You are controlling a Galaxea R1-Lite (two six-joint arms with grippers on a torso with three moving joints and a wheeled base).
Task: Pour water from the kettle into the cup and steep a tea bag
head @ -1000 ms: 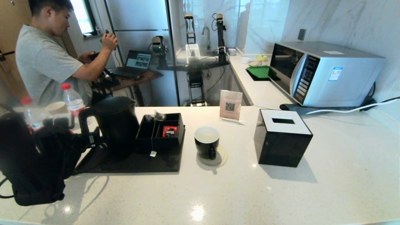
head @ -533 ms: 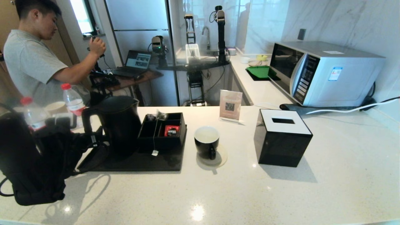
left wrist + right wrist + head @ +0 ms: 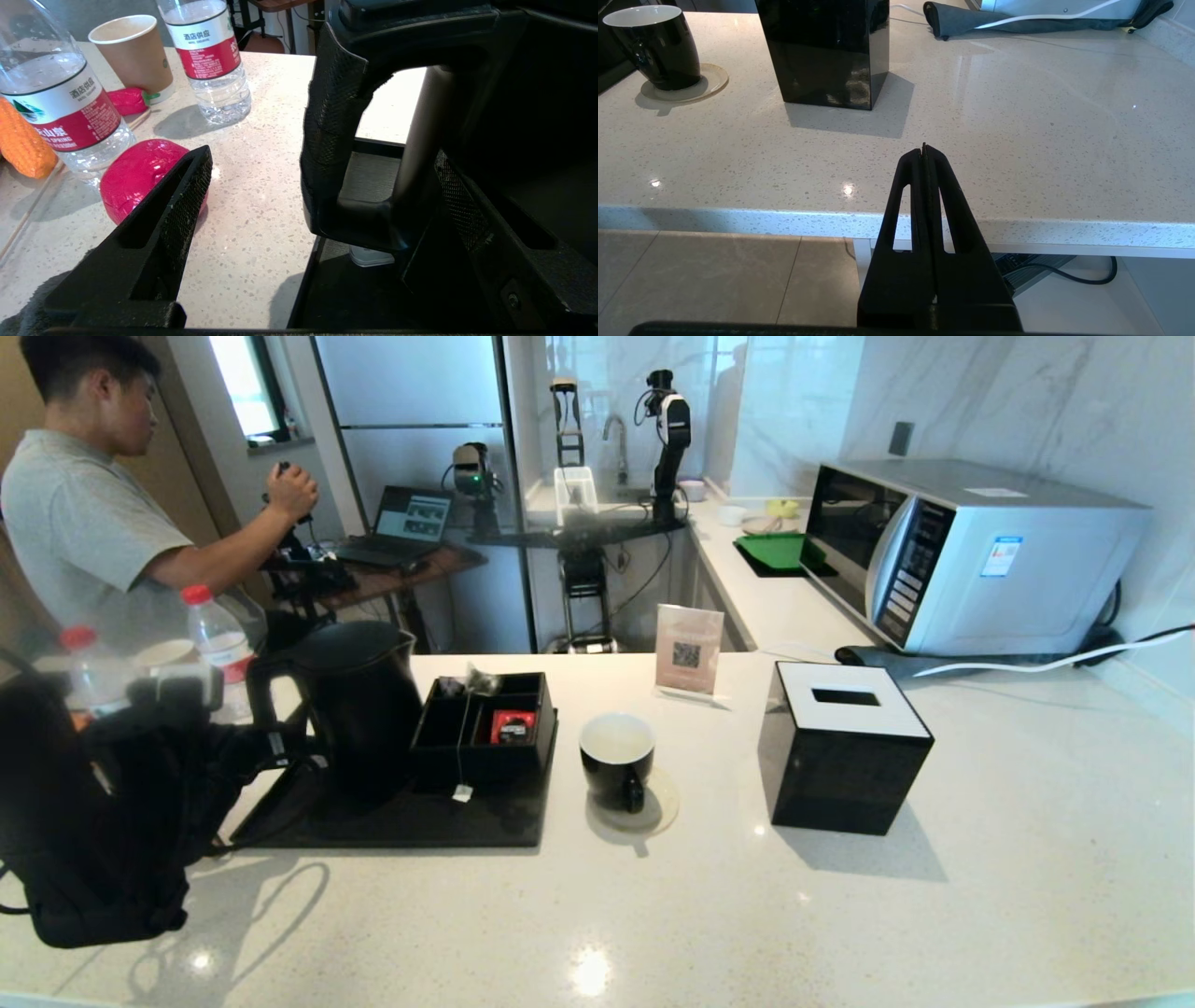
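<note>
On the black tray [image 3: 411,821] at the counter's left side stands the kettle [image 3: 359,709], upright, its loop handle [image 3: 334,140] turned toward the left gripper [image 3: 322,186]. Left gripper fingers are spread wide: one finger [image 3: 173,219] sits outside the handle over the bare counter [image 3: 840,915], the other [image 3: 472,210] lies on the far side, between handle and kettle body, so the handle stands in the gap; contact with it cannot be judged. Beside the kettle on the same tray sits a black compartment box [image 3: 485,723]; the tea bag [image 3: 481,681] rests at its top edge, its string hanging down the front with the tag [image 3: 459,793] near the tray surface. A red packet [image 3: 509,726] lies in one compartment. The cup [image 3: 618,761] stands upright on a round coaster [image 3: 653,812], just right of the tray, apart from the black tissue box [image 3: 845,747]. Two water bottles [image 3: 210,56] and a tan paper cup [image 3: 133,56] stand behind the left arm. Right gripper [image 3: 924,151] hangs off the counter's near edge, fingers pressed together, holding nothing.
</note>
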